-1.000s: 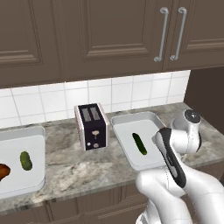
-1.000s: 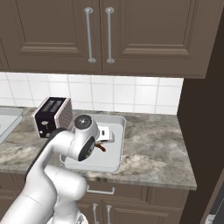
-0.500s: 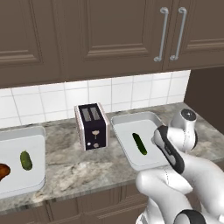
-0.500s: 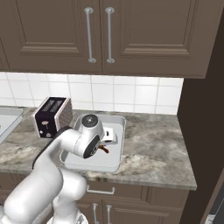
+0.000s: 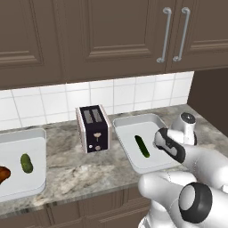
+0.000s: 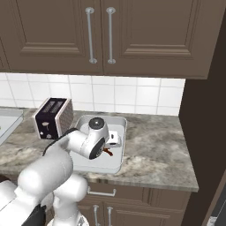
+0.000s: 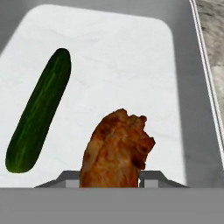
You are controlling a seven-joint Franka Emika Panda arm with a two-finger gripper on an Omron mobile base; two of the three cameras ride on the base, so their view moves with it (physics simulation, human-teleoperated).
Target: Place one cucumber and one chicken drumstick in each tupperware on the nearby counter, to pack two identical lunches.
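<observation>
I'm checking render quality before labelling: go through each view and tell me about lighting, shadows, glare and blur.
Left base view: even, soft light, no glare; toaster and cucumber in the tray sharp, faint shadows. Right base view: same flat light; the arm hides much of the tray, everything in focus. Hand view: drumstick close and slightly soft-textured, held by the gripper; grey shading along the tray's walls, no highlights.
</observation>
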